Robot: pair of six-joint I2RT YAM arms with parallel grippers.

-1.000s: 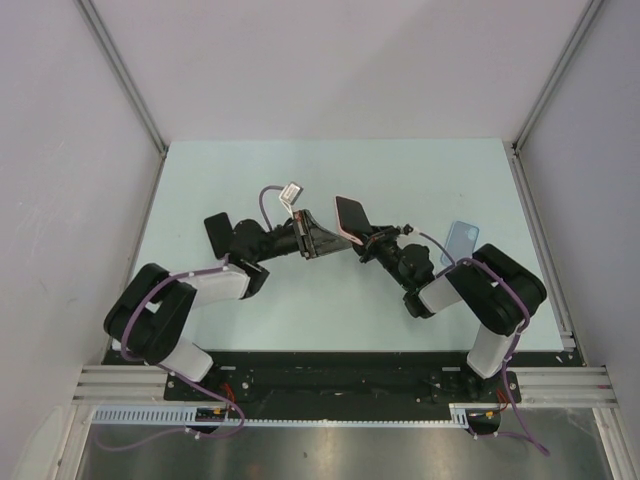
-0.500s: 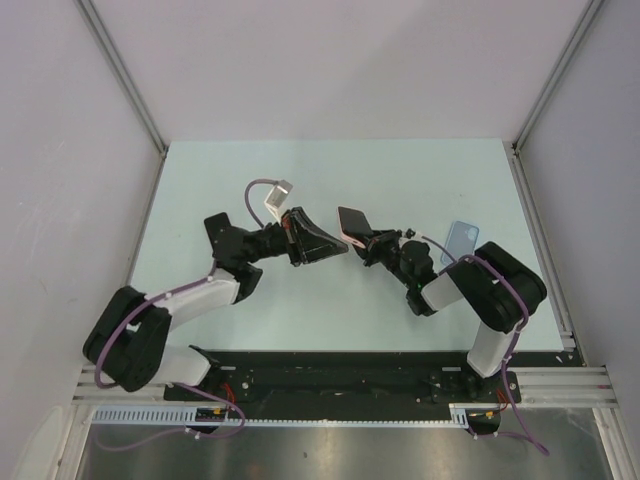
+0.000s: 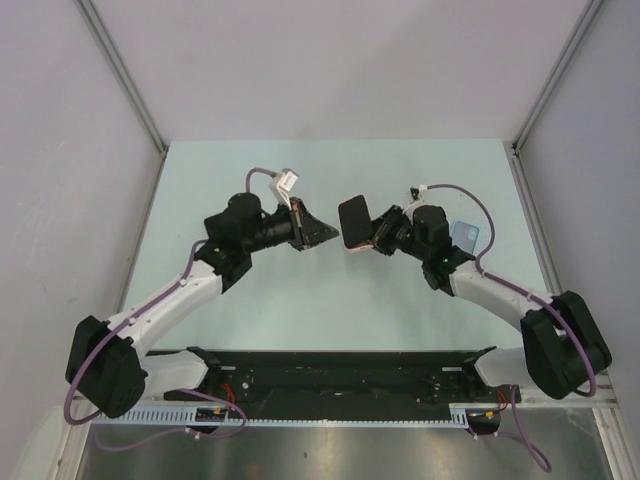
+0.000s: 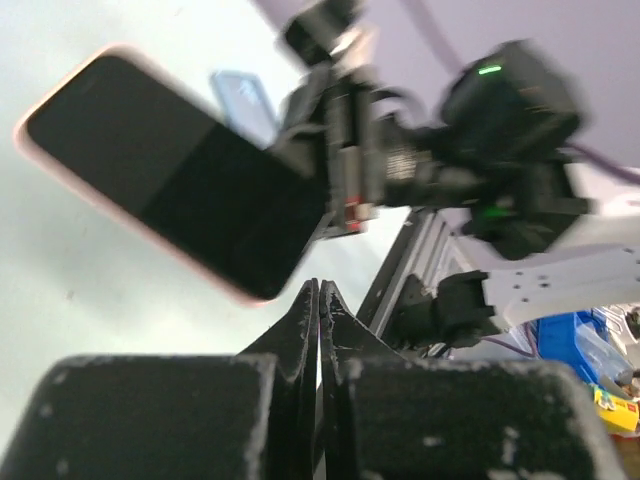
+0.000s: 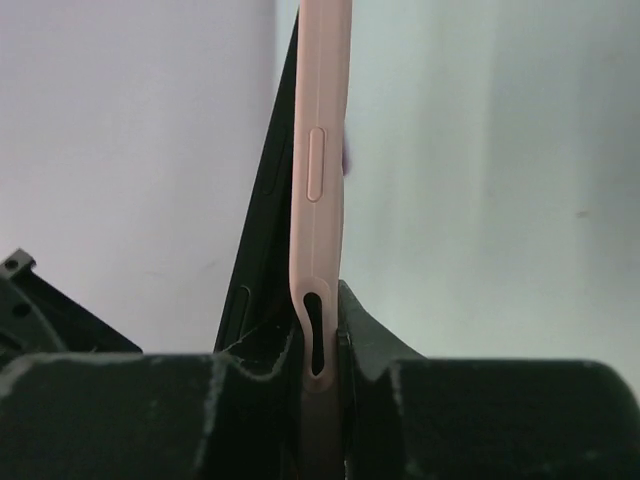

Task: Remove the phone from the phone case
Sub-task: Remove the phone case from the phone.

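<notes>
A black phone [image 3: 352, 213] in a pink case [image 3: 351, 247] is held off the table near the middle. My right gripper [image 3: 376, 236] is shut on its lower end. In the right wrist view the pink case [image 5: 320, 150] runs edge-on up from between my fingers, and the black phone [image 5: 262, 240] leans away from it on the left. My left gripper [image 3: 334, 236] is shut and empty, its tips just left of the phone's lower edge. In the left wrist view the phone [image 4: 180, 180] hangs just above the shut tips [image 4: 320, 300].
A clear blue phone case [image 3: 463, 236] lies on the pale green table [image 3: 400, 170] to the right, partly behind the right arm; it also shows in the left wrist view [image 4: 244, 100]. Grey walls stand on three sides.
Both arms have stretched out. The phone stays near the same spot in the right gripper. The left gripper's shut tips have moved slightly left, just clear of the phone's lower edge.
</notes>
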